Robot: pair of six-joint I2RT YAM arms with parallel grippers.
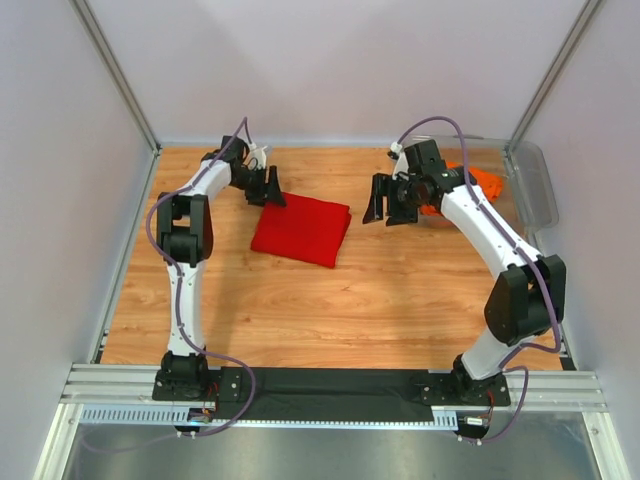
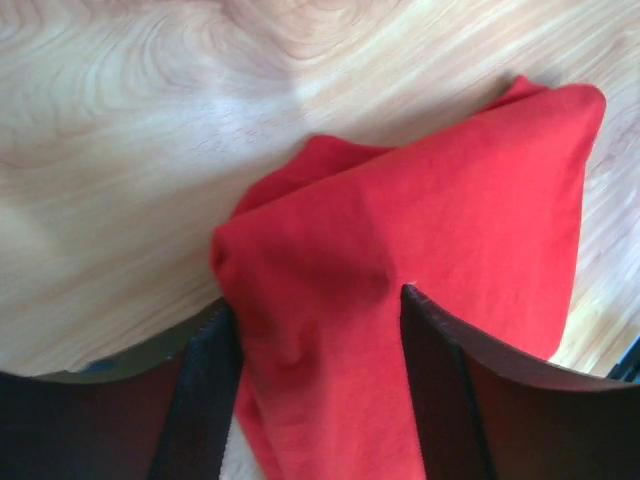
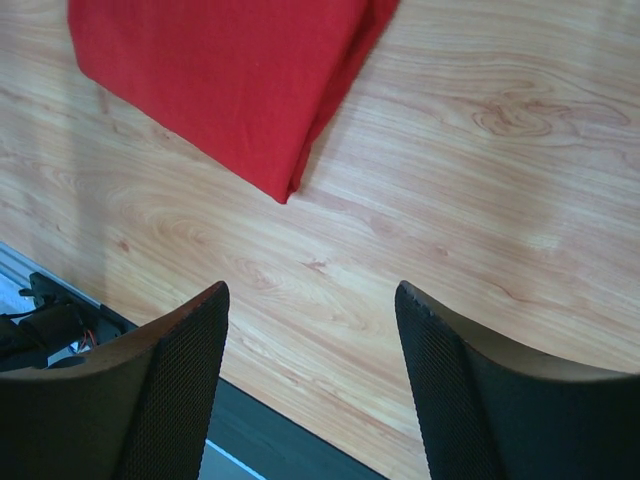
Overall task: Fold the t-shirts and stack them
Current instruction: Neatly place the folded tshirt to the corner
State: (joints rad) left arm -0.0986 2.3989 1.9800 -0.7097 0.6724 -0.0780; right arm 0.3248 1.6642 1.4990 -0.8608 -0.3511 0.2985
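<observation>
The red t-shirt [image 1: 300, 230] lies folded into a rectangle on the wooden table, left of centre. My left gripper [image 1: 268, 188] is at its far left corner. In the left wrist view the gripper [image 2: 315, 298] is open, its two fingers standing either side of a bunched corner of the red cloth [image 2: 450, 200]. The orange t-shirt [image 1: 487, 181] lies crumpled in the clear bin, partly hidden by my right arm. My right gripper [image 1: 390, 205] is open and empty above bare table, right of the red shirt. In the right wrist view the gripper [image 3: 310, 287] is short of the shirt's corner [image 3: 220, 80].
A clear plastic bin [image 1: 537, 180] stands at the back right corner against the wall. White walls and metal posts close in the table on three sides. A black strip and aluminium rail [image 1: 330, 385] run along the near edge.
</observation>
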